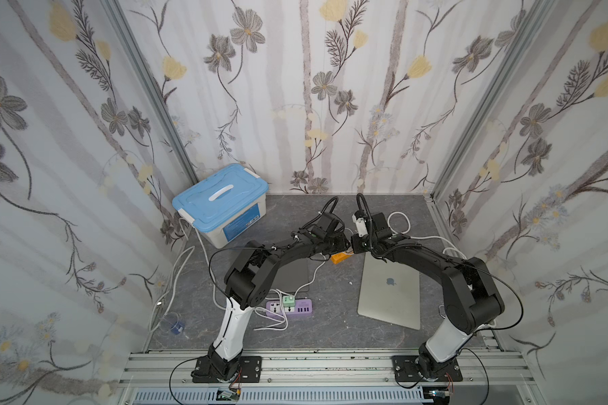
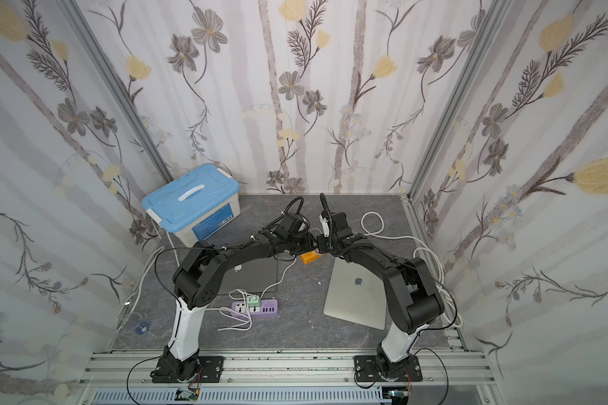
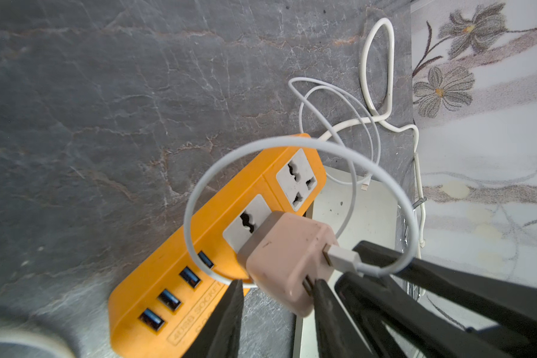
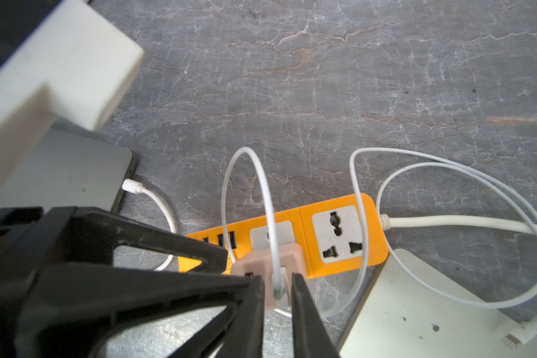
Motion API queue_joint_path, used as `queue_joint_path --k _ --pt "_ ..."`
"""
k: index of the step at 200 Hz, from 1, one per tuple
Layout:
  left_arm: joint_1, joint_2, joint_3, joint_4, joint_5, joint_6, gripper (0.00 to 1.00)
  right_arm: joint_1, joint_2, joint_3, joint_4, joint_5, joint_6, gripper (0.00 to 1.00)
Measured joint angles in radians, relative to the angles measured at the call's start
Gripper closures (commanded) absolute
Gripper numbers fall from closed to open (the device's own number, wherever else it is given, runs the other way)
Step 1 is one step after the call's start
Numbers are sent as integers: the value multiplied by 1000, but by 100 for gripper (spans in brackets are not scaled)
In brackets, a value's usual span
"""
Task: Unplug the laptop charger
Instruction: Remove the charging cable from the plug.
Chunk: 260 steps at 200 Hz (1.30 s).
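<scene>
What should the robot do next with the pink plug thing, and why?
Probably close the right tool on the white cable plug, then pull it from the pink charger block. The left tool grips the block, its prongs out of the orange power strip.

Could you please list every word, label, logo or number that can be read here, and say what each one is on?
"4USB SOCKET": embossed on the orange power strip beside its blue USB ports, cut off by the left hand.
Apple logo, no words: on the silver laptop lid.
Blue label on the storage box: print too small to read.
Purple power strip: nothing legible.
</scene>
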Motion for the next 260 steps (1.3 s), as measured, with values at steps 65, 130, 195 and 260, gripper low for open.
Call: queue_joint_path --k 65,130,195,260 --pt "0 -2 -7 9 3 0 60 0 6 3 0 6 -1 90" --pt "0 -2 -7 6 3 0 60 2 6 9 -8 12 -13 93" --pt "0 -2 -5 -5 -2 0 60 5 6 32 -43 21 -20 95" --pt "1 1 -2 -10 -1 0 60 8 6 58 -44 31 -19 95"
